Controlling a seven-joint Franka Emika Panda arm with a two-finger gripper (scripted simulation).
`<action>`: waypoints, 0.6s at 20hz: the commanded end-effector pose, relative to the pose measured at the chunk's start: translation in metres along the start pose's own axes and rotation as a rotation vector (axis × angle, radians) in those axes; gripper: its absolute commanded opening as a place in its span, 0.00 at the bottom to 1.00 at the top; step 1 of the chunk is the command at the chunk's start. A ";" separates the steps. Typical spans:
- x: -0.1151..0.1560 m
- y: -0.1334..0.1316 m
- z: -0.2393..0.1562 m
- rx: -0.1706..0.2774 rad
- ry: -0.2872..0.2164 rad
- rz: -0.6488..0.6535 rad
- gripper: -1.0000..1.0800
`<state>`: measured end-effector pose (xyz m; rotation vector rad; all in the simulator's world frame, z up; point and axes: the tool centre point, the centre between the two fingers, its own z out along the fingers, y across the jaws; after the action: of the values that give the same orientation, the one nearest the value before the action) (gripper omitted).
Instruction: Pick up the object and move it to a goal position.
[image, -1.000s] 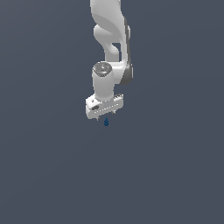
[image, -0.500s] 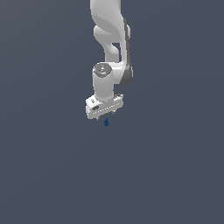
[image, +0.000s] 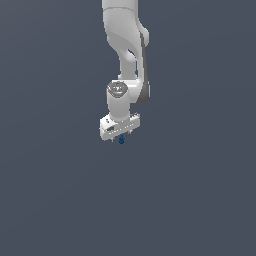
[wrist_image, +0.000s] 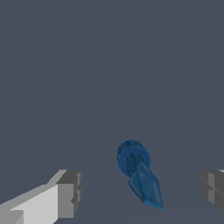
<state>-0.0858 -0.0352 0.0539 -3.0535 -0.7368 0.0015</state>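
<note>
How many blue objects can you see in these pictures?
1. The blue object sits between the two fingers of the open claw, touching neither; the exterior view shows it just below the claw. Nothing else blue shows.

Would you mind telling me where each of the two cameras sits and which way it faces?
Exterior view: off the arm, facing the white arm, its gripper and the dark-blue object beneath it.
Wrist view: on the wrist, looking past the fingers at the object between them, untouched.
Shared: the object and gripper appear in both.
</note>
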 end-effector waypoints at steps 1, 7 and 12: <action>0.000 0.000 0.008 -0.001 0.001 -0.001 0.96; 0.001 0.001 0.012 -0.001 0.001 -0.001 0.00; 0.001 0.001 0.012 -0.001 0.001 -0.001 0.00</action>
<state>-0.0851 -0.0355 0.0424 -3.0537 -0.7378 -0.0001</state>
